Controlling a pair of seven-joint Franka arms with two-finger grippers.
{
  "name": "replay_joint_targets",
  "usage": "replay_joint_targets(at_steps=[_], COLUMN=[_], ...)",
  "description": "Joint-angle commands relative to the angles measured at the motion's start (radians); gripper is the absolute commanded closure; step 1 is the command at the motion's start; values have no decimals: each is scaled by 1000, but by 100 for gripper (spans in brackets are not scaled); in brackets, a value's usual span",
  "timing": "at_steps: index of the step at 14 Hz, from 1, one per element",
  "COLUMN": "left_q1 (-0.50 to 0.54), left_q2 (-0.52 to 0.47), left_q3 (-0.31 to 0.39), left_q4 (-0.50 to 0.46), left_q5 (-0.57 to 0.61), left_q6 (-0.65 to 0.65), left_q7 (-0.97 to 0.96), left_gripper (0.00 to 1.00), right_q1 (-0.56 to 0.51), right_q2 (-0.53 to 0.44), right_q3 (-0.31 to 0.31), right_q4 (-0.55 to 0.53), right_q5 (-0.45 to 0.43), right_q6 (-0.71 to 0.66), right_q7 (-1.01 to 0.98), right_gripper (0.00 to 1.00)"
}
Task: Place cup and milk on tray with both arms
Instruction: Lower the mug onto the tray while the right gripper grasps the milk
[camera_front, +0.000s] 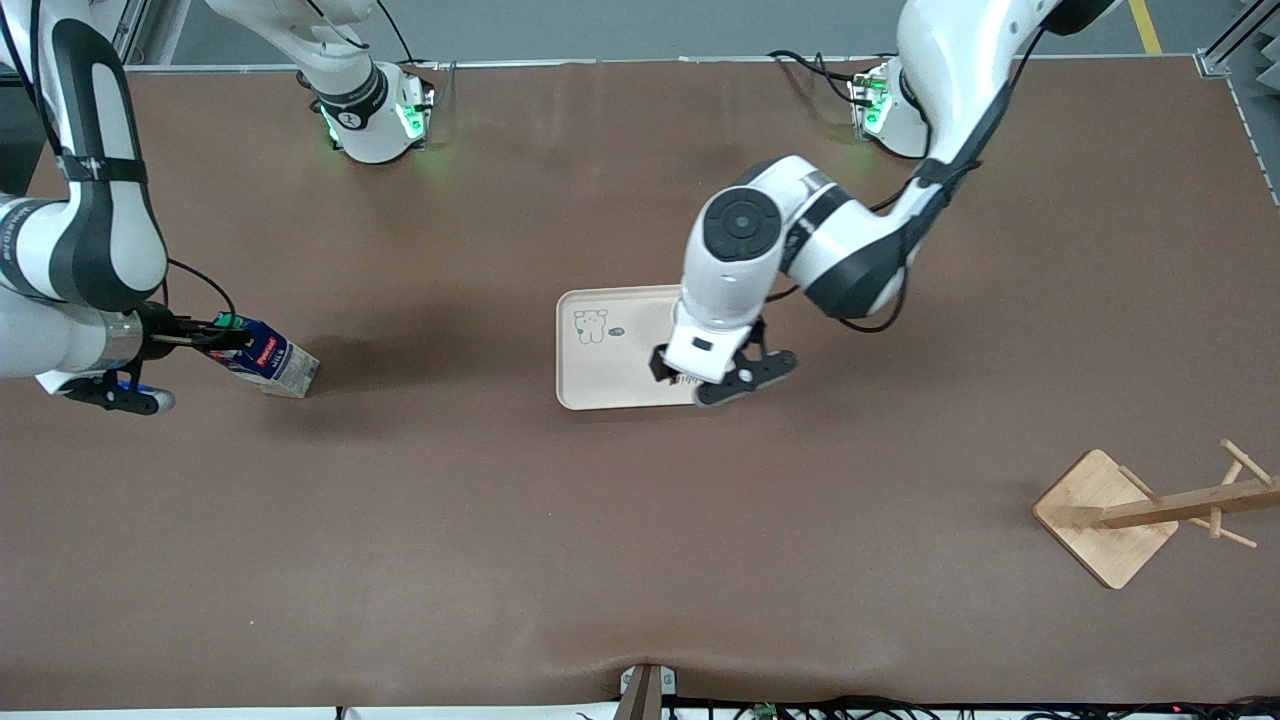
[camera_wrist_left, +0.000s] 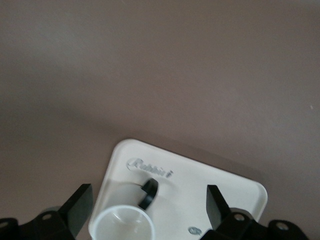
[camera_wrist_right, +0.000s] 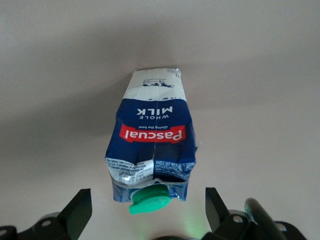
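while right gripper (camera_wrist_right: 145, 212) jaws spread round tilted milk (camera_front: 268, 362), left gripper (camera_wrist_left: 150, 212) jaws spread over cup (camera_wrist_left: 124, 224) on tray (camera_front: 600, 375) edge.

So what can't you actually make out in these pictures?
- Small white mug: in the front view it is hidden under the left arm. In the left wrist view the picture edge cuts it off, so the near edge of its rim can't be seen.
- Flat cream tray: partly covered by that arm, whose open left gripper is over it.
- Dark blue milk carton: in the front view its cap end is partly masked by the open right gripper.
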Motion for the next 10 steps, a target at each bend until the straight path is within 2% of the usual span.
replay_joint_targets(at_steps=[1,5,8,9,10], left_q1=[89,238,358,378,395], left_q2=[-72,-164,-187,-219,-239], left_q3=[0,0,-12,-8,-3], left_q4=[-16,-16,15,20,20], left_q5=[26,25,11,20,22], left_q6=[-48,-98,-112,-144,-152], left_q7=[91,301,433,462,508], left_gripper=[0,0,0,0,0], right_q1=[2,-13,-13,-13,-13], right_q2=[-33,-32,-15,-13,-13], right_q3=[5,3,2,3,3], right_q4=[-59,-91,-107,-110,-107], right_q5=[14,7,5,5,5], right_q6=[47,142,207,208,190], right_q7=[18,2,2,2,11], right_gripper=[0,0,0,22,55])
